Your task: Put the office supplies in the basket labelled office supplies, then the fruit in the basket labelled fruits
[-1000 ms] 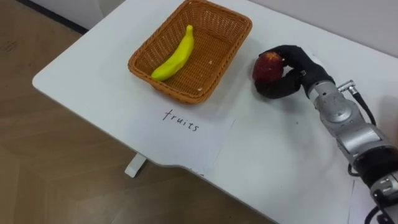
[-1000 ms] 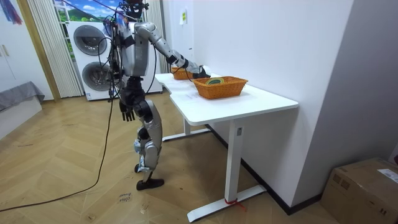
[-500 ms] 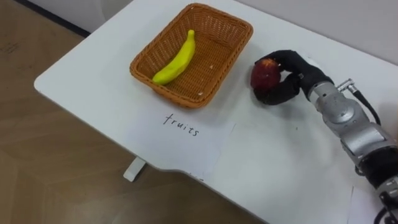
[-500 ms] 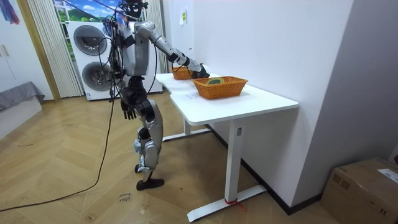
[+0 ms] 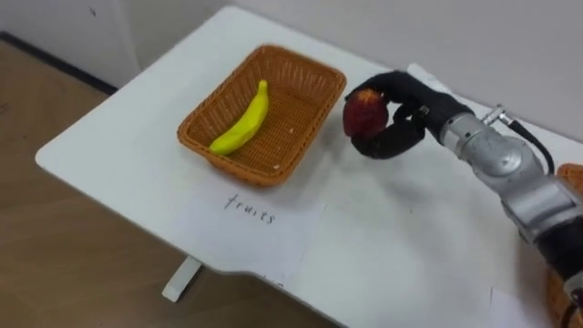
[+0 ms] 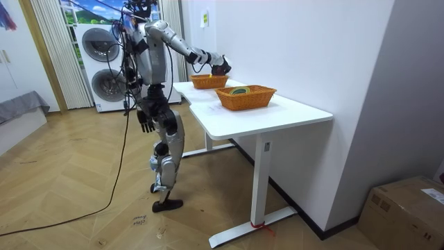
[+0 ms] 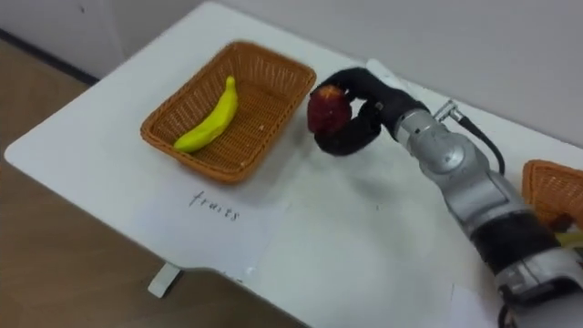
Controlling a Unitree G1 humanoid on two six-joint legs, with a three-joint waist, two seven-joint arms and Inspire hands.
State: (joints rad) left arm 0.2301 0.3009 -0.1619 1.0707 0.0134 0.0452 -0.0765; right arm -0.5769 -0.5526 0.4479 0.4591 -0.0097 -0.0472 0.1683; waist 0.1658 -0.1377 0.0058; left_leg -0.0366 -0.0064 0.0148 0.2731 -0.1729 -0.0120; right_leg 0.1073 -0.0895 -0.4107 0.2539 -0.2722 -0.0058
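Judging progress as partway through the fruit side; fruit basket point(image 5: 223, 162), wicker, sits toward the left end of the bench point(image 5: 410, 246) with one banana point(image 5: 241, 120) already lying along its floor; second wicker basket point(image 6: 244, 99) stands further along to the robot's right with something greenish inside (too small to tell what, so the office-supply side cannot be scored); right robot hand point(image 5: 412, 114) is curled fully around a red apple point(image 5: 363, 113), fingers over the top and thumb beneath, holding it clear of the bench just beside the fruit basket's right rim, not yet over the opening; left robot hand point(image 6: 143, 123) hangs by the robot's hip, fingers loose, carrying nothing. Left to do, by my estimate: carry the apple across the rim and let go inside; then check the bench for stray supplies.

Surroundings: room has a herringbone wood floor point(image 6: 83, 201), a white wall point(image 6: 291, 42) behind the bench, two stacked washing machines point(image 6: 100, 66) behind the robot, a cardboard box point(image 6: 406, 205) at the room view's right; robot stands at the bench's side on the room view's left, right arm stretched out over it; bench top is white and smooth, on white legs; a sheet of paper point(image 5: 273, 219) with a handwritten label lies flat in front of the fruit basket.
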